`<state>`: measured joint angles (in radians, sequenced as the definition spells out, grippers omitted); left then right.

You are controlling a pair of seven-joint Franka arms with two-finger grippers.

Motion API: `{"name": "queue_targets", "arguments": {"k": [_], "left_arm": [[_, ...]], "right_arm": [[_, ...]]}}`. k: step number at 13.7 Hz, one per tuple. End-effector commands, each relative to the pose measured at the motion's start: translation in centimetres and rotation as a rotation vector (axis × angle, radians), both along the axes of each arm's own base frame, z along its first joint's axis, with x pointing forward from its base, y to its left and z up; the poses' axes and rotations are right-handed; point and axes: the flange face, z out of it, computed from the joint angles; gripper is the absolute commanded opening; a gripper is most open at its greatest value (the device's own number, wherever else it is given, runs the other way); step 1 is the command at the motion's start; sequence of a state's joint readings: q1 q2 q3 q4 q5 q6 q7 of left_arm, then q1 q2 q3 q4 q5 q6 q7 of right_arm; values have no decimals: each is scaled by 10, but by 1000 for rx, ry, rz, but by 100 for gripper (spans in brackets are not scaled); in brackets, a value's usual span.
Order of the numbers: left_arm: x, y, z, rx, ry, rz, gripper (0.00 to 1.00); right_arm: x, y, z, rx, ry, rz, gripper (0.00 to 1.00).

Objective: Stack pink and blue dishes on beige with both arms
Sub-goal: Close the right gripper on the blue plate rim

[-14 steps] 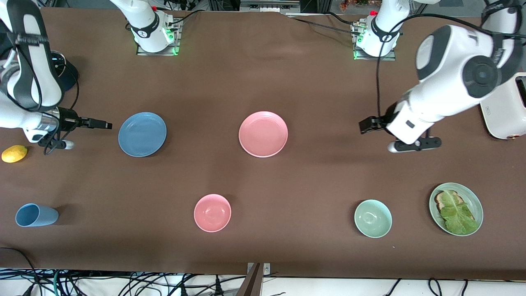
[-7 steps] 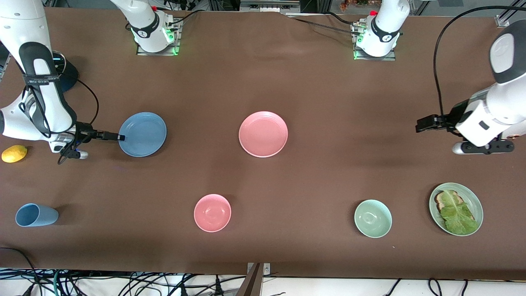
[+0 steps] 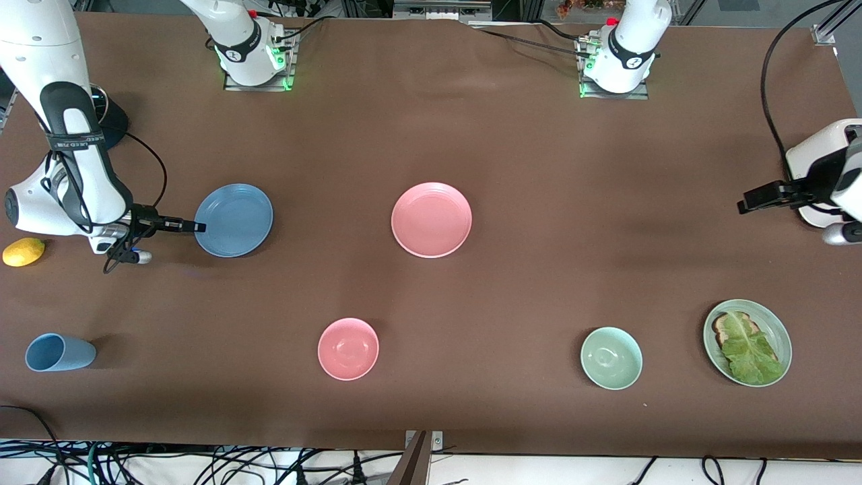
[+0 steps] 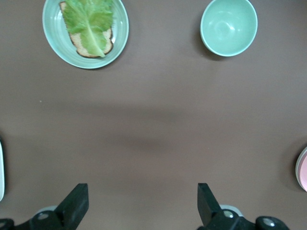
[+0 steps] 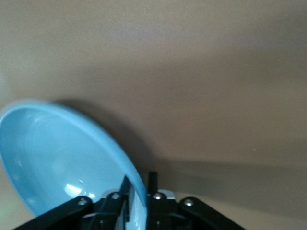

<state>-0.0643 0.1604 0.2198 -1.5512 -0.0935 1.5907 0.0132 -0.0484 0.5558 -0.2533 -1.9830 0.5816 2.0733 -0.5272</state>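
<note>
The blue plate [image 3: 236,219] lies on the brown table toward the right arm's end. My right gripper [image 3: 195,227] is at its outer edge. In the right wrist view the right gripper [image 5: 139,178] is shut on the blue plate [image 5: 62,158], one finger inside the rim and one outside. The pink plate [image 3: 431,219] sits alone at mid-table; a sliver of the pink plate [image 4: 303,168] shows in the left wrist view. My left gripper [image 3: 742,204] hangs open over bare table beside the toaster; the left gripper [image 4: 142,189] holds nothing. The beige plate is out of view.
A pink bowl [image 3: 348,348], a green bowl [image 3: 611,358] and a green plate with toast and lettuce [image 3: 747,342] line the side nearer the camera. A blue cup [image 3: 59,352] lies on its side. A lemon [image 3: 23,251] rests by the right arm. A white toaster [image 3: 808,158] stands at the left arm's end.
The right gripper has advanced onto the blue plate's rim and shut on it. The left arm has drawn back from mid-table toward the toaster at its own end.
</note>
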Motion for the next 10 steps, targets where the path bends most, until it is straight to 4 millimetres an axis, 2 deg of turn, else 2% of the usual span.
{"name": "queue_targets", "arguments": {"k": [1,2,3,7,9,10], "left_arm": [[-14,-12,27,14,-20,-42,100],[-14,-24,28,15,-11,-66,100],[-13,-25,29,36,-13,-77,100],[-17,-51,42,120,-31,-134,100],[-21,-56,49,114,-44,-142,100],[-25,-58,56,103,-56,-145,100]], "right_arm": [[9,-2,0,11,-17,13,0],[11,1,2,9,-21,22,0],[17,3,10,13,-30,27,0],[51,35,66,136,21,139,0],[64,70,87,169,35,219,0],[67,97,95,185,51,255,0]]}}
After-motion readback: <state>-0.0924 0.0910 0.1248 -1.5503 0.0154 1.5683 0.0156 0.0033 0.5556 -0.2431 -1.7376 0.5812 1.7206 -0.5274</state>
